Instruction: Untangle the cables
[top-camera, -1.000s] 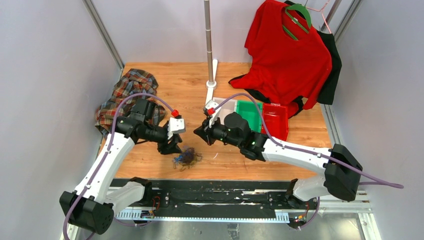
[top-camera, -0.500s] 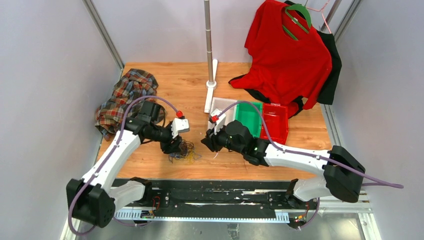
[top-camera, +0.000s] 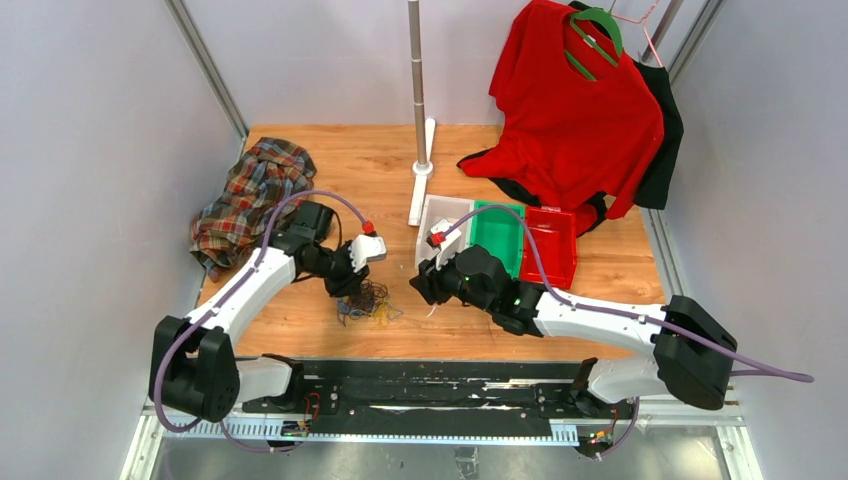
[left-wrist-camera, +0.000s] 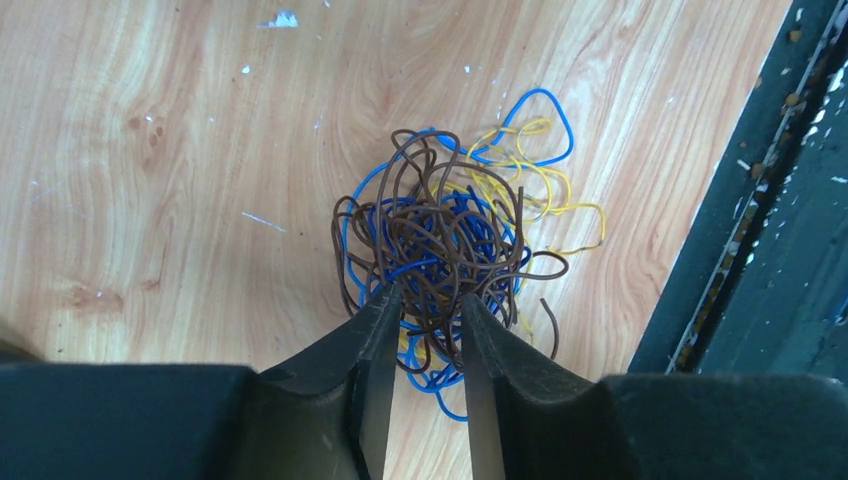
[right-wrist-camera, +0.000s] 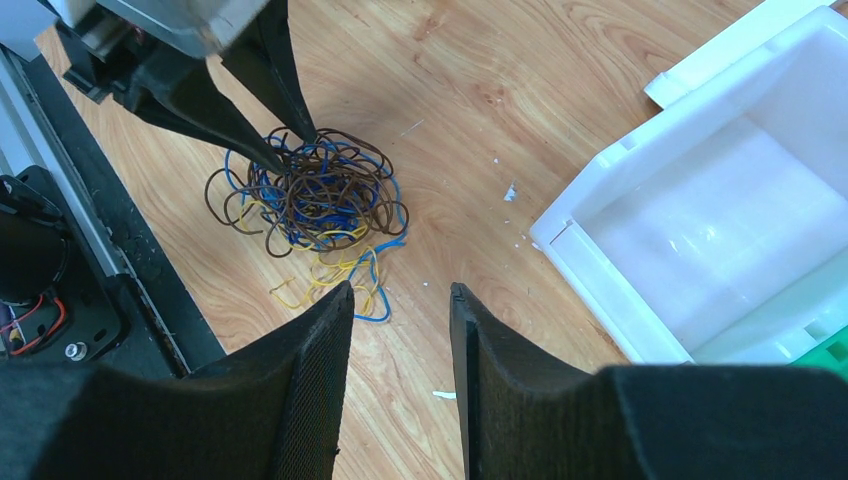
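Note:
The cables (top-camera: 368, 303) are one tangled wad of brown-black, blue and yellow wires lying on the wooden table near its front edge. The left wrist view shows this wad (left-wrist-camera: 445, 225) right at the fingertips. My left gripper (left-wrist-camera: 425, 295) has its jaws drawn in on the wad's near edge, brown strands bunched between them. From above, that gripper (top-camera: 352, 290) sits at the wad's left side. My right gripper (right-wrist-camera: 400, 290) stands open over bare wood with nothing between its fingers, a short way right of the wad (right-wrist-camera: 315, 195). The top view puts it (top-camera: 420, 285) to the wad's right.
A white bin (top-camera: 440, 215), a green bin (top-camera: 500, 230) and a red bin (top-camera: 552, 240) stand in a row behind the right arm. A plaid shirt (top-camera: 250, 190) lies at the back left. A pole (top-camera: 418, 90) and a hung red shirt (top-camera: 575, 110) are at the back.
The left gripper came down and rightward onto the wad and narrowed its jaws on it. The right gripper went from shut to open and moved nearer to the table's front.

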